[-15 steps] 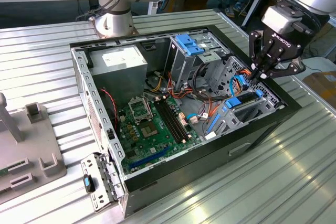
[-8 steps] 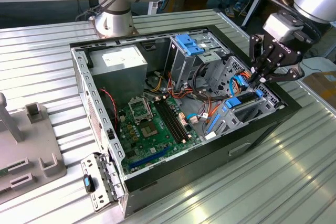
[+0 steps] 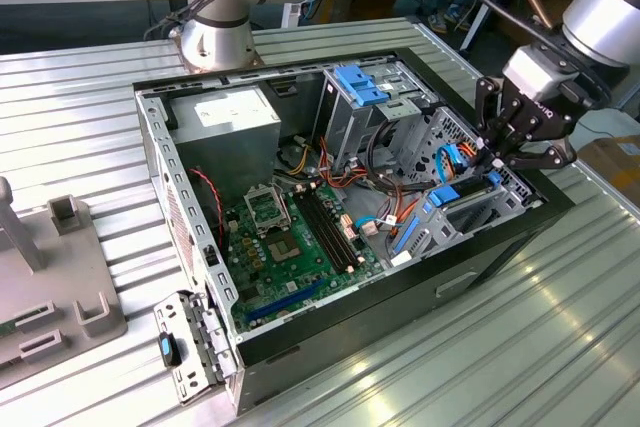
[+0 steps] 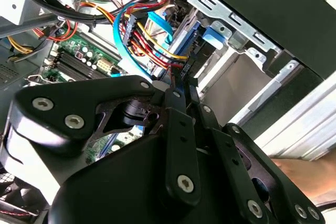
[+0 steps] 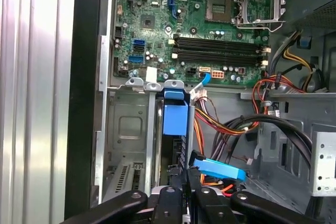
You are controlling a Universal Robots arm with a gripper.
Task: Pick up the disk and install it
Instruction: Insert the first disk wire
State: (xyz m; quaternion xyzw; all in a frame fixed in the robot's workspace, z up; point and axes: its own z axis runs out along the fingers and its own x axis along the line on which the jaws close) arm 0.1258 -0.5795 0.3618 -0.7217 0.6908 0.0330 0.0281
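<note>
Closed fingers (image 5: 187, 178) grip the disk (image 5: 169, 145), standing edgewise in its bay (image 5: 126, 129).

Open computer case (image 3: 190, 247), green motherboard (image 3: 290, 237)

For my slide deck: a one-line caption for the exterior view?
Black end effector lowered at the drive bay of an open black desktop computer case on a ribbed metal table.

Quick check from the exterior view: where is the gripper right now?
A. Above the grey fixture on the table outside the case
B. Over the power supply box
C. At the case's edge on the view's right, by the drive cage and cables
C. The gripper hangs over the computer case at the exterior view's right, beside the blue and red cables.
</note>
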